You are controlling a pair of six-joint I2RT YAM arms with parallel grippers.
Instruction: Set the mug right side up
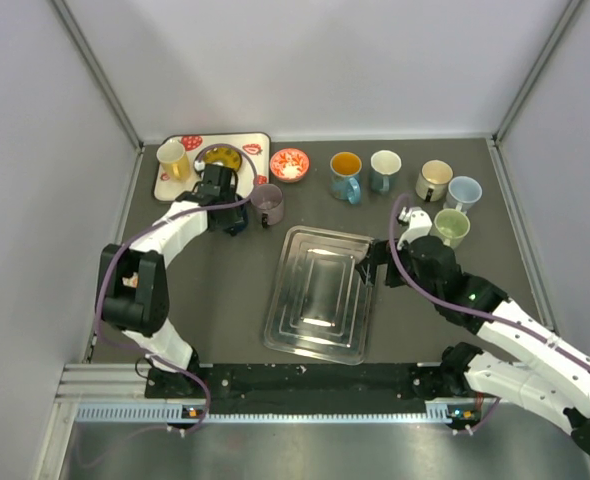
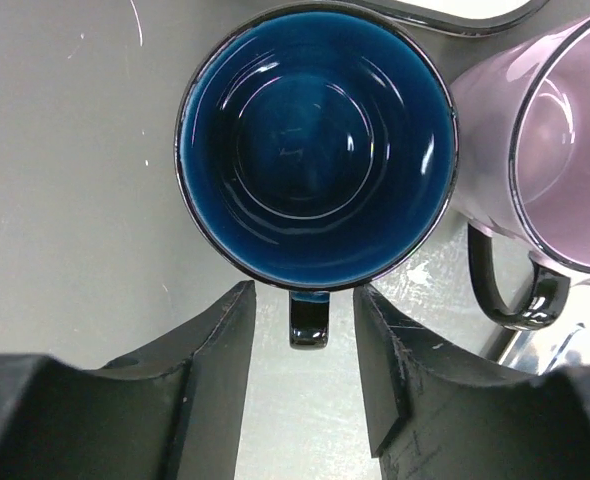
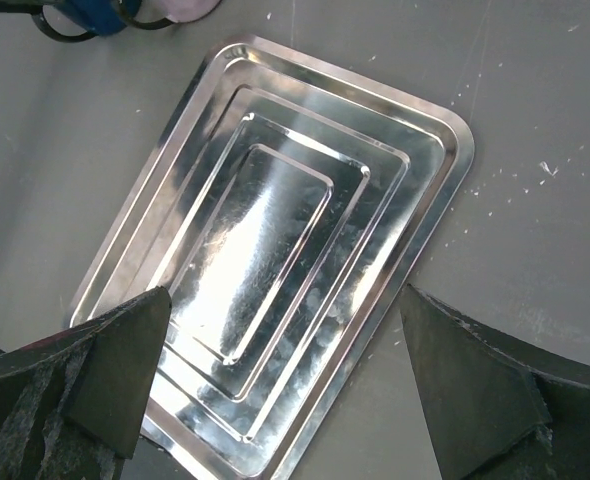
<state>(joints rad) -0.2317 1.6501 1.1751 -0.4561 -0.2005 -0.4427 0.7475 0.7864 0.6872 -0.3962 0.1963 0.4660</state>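
Note:
A dark mug with a glossy blue inside [image 2: 315, 140] stands upright on the grey table, mouth up. Its black handle [image 2: 310, 322] points to the front between my left gripper's fingers without touching them. My left gripper [image 2: 300, 300] is open and empty just in front of the mug; in the top view my left gripper [image 1: 231, 218] covers most of the mug. My right gripper [image 3: 283, 293] is open and empty, hovering over the right edge of the steel tray [image 3: 275, 180]. It shows in the top view [image 1: 370, 262] too.
A pink mug [image 2: 555, 150] stands upright right beside the blue one, also seen in the top view [image 1: 268, 203]. The steel tray [image 1: 320, 290] lies mid-table. A patterned tray [image 1: 257, 145] with a yellow mug [image 1: 172, 160] is at the back left. A red bowl [image 1: 289, 164] and several upright mugs [image 1: 385, 168] line the back.

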